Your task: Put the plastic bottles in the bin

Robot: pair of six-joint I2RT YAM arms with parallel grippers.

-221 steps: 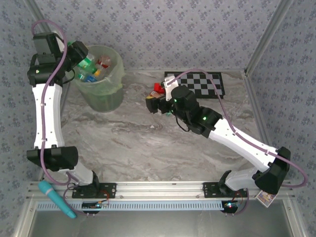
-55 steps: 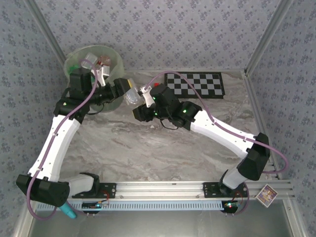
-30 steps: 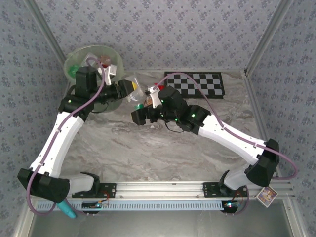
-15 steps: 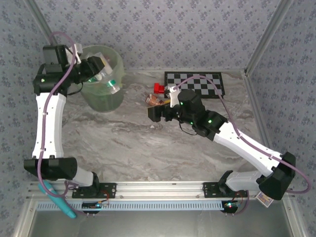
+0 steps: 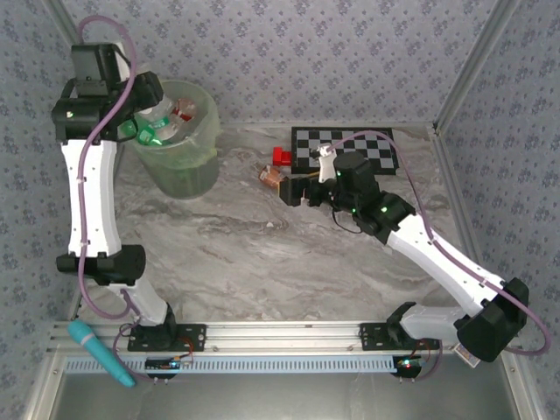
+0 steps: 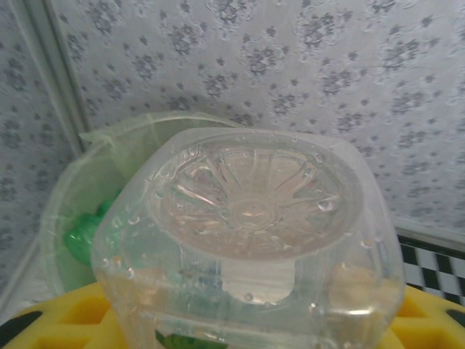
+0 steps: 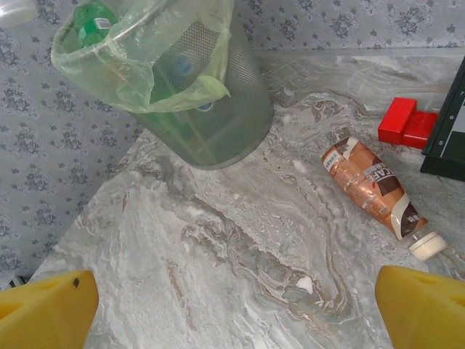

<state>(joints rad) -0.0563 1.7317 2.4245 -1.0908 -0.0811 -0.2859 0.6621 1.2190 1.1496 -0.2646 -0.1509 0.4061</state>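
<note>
Clutching a clear bottle point(image 6: 251, 240) over the bin point(image 5: 188, 171), our left gripper point(image 5: 147, 94) leaves one brown bottle point(image 5: 273, 178) at the bin's four o'clock for our gaping right gripper point(image 5: 293, 191).

Bin far left on the worktop point(image 5: 254, 254), bottles point(image 5: 149, 133) inside.
One bottle point(image 7: 370, 185) lies right of the bin point(image 5: 184, 171), just before the block point(image 7: 405, 122); checkerboard point(image 5: 385, 150) behind, further right.

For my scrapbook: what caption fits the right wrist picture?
Open right gripper above a fallen brown bottle, green bin beyond.
</note>
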